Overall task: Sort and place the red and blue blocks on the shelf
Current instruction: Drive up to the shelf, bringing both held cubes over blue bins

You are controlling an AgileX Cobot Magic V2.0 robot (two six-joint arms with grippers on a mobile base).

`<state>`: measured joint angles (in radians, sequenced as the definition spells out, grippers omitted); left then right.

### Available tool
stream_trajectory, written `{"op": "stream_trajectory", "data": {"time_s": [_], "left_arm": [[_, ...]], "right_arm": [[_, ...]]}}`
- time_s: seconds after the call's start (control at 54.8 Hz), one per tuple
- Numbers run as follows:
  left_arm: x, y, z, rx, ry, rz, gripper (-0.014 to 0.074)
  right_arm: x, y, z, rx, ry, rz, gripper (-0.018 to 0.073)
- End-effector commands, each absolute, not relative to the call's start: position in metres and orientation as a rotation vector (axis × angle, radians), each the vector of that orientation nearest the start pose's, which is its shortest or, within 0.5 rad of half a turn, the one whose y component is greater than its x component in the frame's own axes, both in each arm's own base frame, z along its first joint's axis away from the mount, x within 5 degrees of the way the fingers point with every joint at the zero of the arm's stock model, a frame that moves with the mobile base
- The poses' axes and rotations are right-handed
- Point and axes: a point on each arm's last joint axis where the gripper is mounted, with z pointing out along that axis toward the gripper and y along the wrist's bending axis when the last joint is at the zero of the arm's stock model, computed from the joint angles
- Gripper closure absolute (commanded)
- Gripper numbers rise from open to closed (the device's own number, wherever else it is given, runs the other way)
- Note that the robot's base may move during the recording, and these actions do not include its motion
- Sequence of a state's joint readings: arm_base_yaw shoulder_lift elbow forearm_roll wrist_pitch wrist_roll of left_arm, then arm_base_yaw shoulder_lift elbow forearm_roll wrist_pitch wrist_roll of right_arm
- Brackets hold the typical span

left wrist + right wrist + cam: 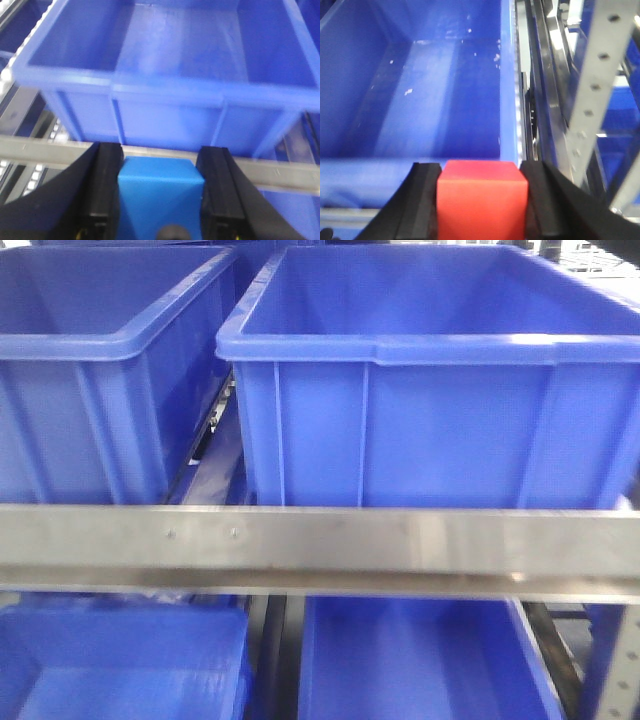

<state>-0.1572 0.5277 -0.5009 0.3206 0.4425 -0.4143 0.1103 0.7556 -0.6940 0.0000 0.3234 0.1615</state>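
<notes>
Currently, left hand (160, 159) pinches the blue block (159, 195) before a blue bin (165, 107) on the shelf (40, 149); right hand (482, 172) pinches the red block (481, 202) before a second bin (350, 80).

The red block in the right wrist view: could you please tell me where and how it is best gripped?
By its two flat, parallel side faces, as the right end effector holds the red block now: one finger on each side, approached from the camera's side. The cube sits square between them, top face clear.
</notes>
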Motion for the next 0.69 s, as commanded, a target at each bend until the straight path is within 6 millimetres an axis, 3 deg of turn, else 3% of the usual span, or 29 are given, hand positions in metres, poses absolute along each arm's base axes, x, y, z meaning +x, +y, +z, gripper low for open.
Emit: {"op": "stream_trajectory", "data": {"time_s": [0.0, 0.675], "left_arm": [[0.1122, -0.008, 0.3188, -0.024, 1.832, -0.083, 0.0517], [0.1124, -0.0081, 0.3186, -0.024, 1.833, -0.082, 0.0517]], "right_arm": [[0.1569, 0.0161, 0.3648, 0.041, 1.749, 0.182, 0.0501], [0.1569, 0.0161, 0.3648, 0.041, 1.749, 0.182, 0.0501]]}}
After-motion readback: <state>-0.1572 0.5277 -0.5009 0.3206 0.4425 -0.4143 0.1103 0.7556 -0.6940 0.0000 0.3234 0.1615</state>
